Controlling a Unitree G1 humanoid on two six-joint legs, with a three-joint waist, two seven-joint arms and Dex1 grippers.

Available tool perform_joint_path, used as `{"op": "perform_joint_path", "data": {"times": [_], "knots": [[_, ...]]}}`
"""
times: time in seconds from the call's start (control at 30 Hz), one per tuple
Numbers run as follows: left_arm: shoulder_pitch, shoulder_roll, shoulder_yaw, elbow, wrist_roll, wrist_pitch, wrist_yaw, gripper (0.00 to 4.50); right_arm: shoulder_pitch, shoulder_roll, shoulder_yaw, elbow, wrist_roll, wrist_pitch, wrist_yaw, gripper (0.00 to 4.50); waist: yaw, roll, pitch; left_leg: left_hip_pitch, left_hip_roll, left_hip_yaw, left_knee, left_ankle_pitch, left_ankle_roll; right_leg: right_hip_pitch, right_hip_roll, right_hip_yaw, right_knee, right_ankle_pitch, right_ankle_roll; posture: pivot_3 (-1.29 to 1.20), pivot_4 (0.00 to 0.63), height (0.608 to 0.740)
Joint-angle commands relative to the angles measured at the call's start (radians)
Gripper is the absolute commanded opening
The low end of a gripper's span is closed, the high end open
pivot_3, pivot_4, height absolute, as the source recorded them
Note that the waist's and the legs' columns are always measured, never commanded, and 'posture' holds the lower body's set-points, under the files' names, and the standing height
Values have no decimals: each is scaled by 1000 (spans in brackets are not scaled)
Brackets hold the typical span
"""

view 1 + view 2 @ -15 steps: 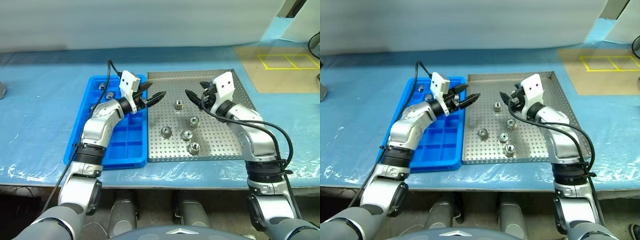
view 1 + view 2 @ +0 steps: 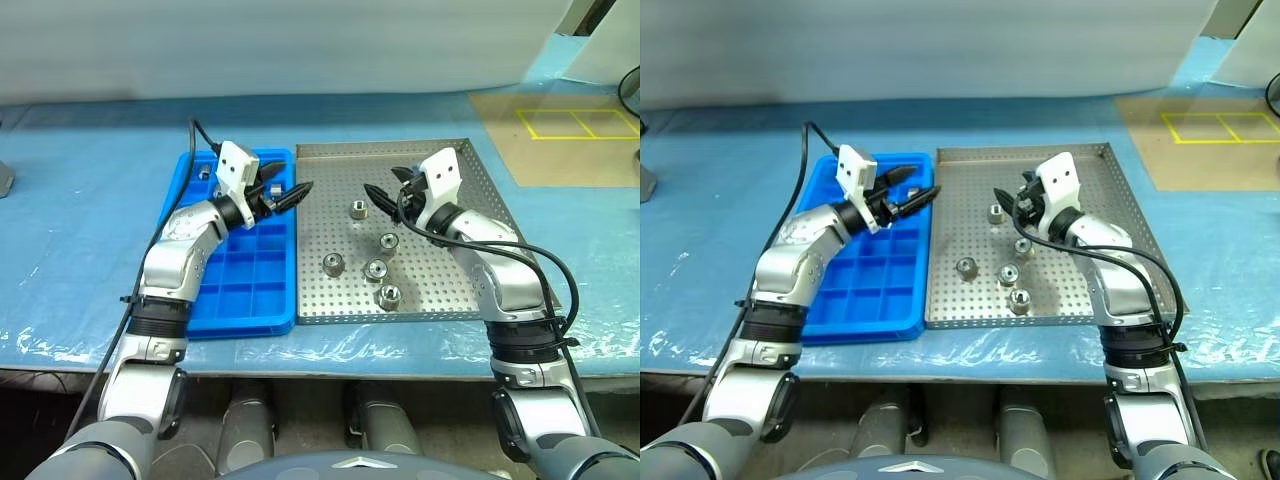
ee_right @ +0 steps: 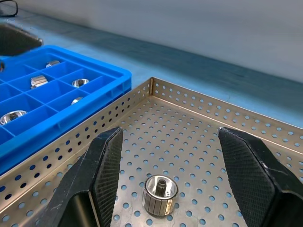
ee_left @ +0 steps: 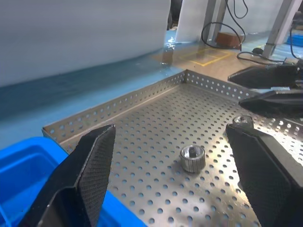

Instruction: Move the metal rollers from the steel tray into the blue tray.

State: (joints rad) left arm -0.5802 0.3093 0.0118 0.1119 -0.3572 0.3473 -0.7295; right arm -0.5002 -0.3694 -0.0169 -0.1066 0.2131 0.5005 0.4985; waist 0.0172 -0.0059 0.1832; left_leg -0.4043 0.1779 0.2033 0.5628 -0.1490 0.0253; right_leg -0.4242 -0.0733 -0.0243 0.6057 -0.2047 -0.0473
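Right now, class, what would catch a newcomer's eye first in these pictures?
Two open black grippers, left and right, face each other, the left above the blue tray's right side, the right above the steel tray. Five metal rollers sit loose on its perforated floor. Beside it, on the robot's left, lies the blue tray, with several rollers already in its far compartments.

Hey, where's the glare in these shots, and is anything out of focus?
Left wrist view: bright glare on the steel tray near the far roller; the left claw's fingers are soft up close. Right wrist view: even light, with a sharp roller. Left eye view: shiny wrinkles in the plastic sheet at the table's front edge.
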Motion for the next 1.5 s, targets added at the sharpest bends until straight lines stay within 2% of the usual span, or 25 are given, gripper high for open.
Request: {"op": "perform_joint_path", "data": {"times": [0.03, 0.73, 0.83, 0.97, 1.27, 1.4, 1.5], "knots": [[1, 12, -2, -43, -2, -3, -7, 3944, -1, -11, -14, -23, 9, -15, 3, 3323, 0, 0, 0, 0, 0, 0, 0, 0, 0, 0, 0, 0, 0, 0, 0, -169, 150, 740], [-62, -1, -28, -25, -12, 12, -31, 3944, 20, -17, -22, -91, 20, 17, -6, 3323, -2, 0, 0, 0, 0, 0, 0, 0, 0, 0, 0, 0, 0, 0, 0, -216, 150, 740], [-115, 3, -69, -20, -21, 27, -105, 3944, 46, -53, -27, -125, 30, 30, 26, 3323, 1, 0, 0, 0, 0, 0, 0, 0, 0, 0, 0, 0, 0, 0, 0, -229, 150, 740], [-184, 33, -188, -4, 25, -14, -269, 3944, 123, -109, -16, -195, 44, 56, 69, 3323, 3, 0, 0, 0, -1, 0, -1, 0, 1, 1, 0, 0, -1, 0, 0, -254, 150, 740], [-332, 52, -397, 292, 247, -274, -500, 3944, 188, -83, -28, -259, 29, 84, -19, 3323, -20, 0, 0, 1, 0, 0, 0, 0, 0, 0, 0, 1, 0, -2, 4, -339, 150, 740], [-380, 34, -497, 526, 406, -404, -499, 3944, 223, -80, -39, -294, 29, 98, -51, 3323, -27, 0, 0, 0, -1, 0, 0, 0, 1, 0, 0, 1, -1, 0, 1, -371, 150, 740], [-399, 3, -516, 627, 446, -447, -520, 3944, 244, -82, -46, -311, 25, 105, -71, 3323, -30, 0, 0, 0, -2, 0, 0, 0, 1, 0, 0, 1, -1, 0, 1, -399, 150, 740]]}}
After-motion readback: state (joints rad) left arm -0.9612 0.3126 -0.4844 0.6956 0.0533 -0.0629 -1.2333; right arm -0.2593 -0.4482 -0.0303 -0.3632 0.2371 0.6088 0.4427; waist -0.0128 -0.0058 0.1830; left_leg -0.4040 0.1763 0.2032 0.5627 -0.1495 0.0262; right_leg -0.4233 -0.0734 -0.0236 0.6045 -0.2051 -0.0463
